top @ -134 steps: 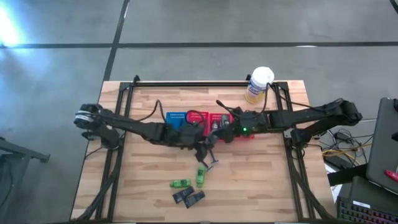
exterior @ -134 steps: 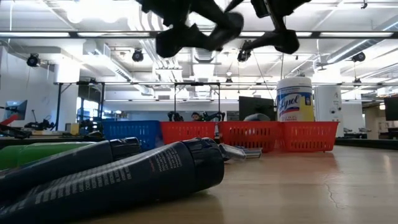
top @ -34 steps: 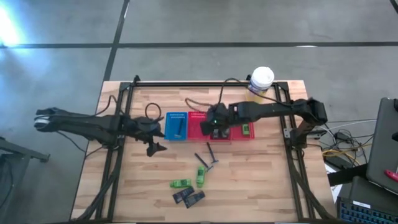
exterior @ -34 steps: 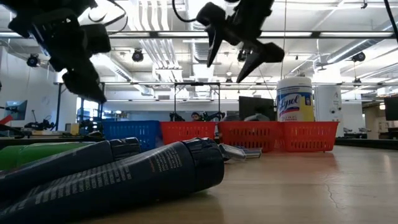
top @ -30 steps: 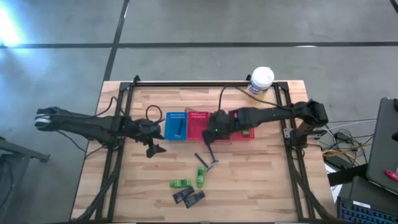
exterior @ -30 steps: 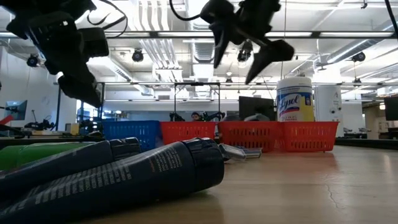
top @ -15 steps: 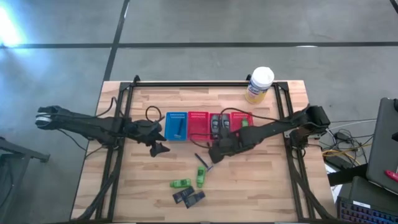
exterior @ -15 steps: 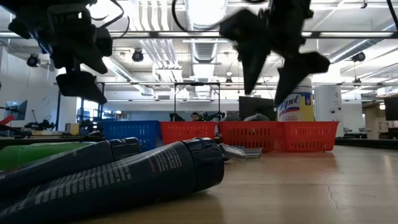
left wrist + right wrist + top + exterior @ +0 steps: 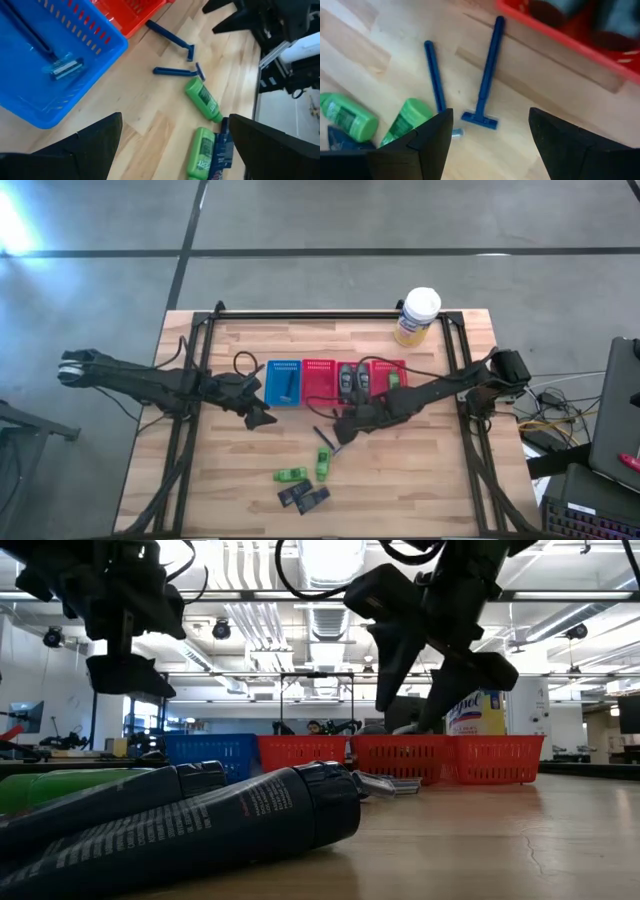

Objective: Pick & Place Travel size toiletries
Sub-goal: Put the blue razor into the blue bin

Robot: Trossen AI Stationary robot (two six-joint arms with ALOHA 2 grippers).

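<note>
Spanning a light wood-plank desk point(image 9: 420, 470) w/ black rails on grey concrete floor; low view shows a lab room w/ ceiling lights behind. Two blue razors point(image 9: 487, 75) lie mid-desk just off the red baskets point(image 9: 320, 378), long axes roughly parallel, heads toward the front edge, green bottles point(image 9: 322, 464) nearer that edge. Right gripper point(image 9: 340, 430) hovers over razors, jaws spread, empty; left gripper point(image 9: 262, 418) by blue basket point(image 9: 283, 383), also spread, empty.

Two slender, dark, jointed arms are seen, with black cables looped along their links. A pale cap is borne at the left arm's outer joint. Broad, flat, matte black fingers point(image 9: 427, 145) with angular, tapering tips are shown in both wrist views
</note>
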